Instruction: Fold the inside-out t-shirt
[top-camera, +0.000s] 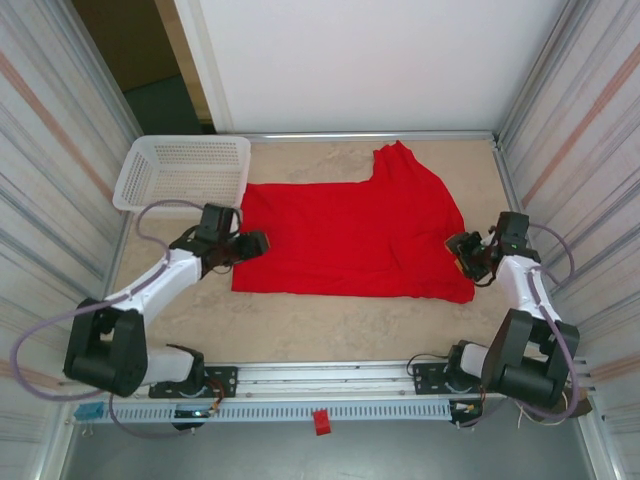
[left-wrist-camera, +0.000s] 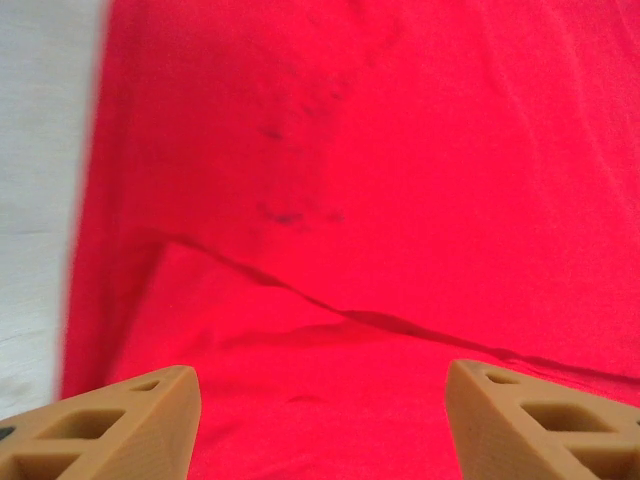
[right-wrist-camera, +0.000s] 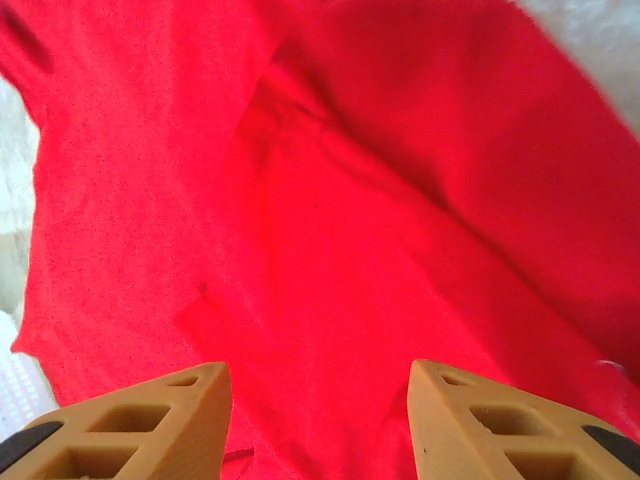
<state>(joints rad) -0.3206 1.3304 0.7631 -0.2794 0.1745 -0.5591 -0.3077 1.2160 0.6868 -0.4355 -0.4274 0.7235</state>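
The inside-out t-shirt (top-camera: 350, 235) is bright red and lies spread flat across the middle of the table, with a sleeve (top-camera: 400, 160) reaching toward the back. My left gripper (top-camera: 255, 243) hovers at the shirt's left edge. Its tan fingers (left-wrist-camera: 150, 415) stand wide apart over the red cloth (left-wrist-camera: 360, 200), and a fold line runs across the fabric ahead of them. My right gripper (top-camera: 462, 245) is at the shirt's right edge. It is open too, with wrinkled red fabric (right-wrist-camera: 330, 230) lying below the gap between its fingers (right-wrist-camera: 450, 410). Neither gripper pinches any cloth.
A white mesh basket (top-camera: 185, 170) sits at the back left, touching the shirt's corner. Pale striped curtains (top-camera: 50, 200) close both sides. Bare beige tabletop (top-camera: 330, 325) runs between the shirt's near hem and the front rail (top-camera: 330, 385).
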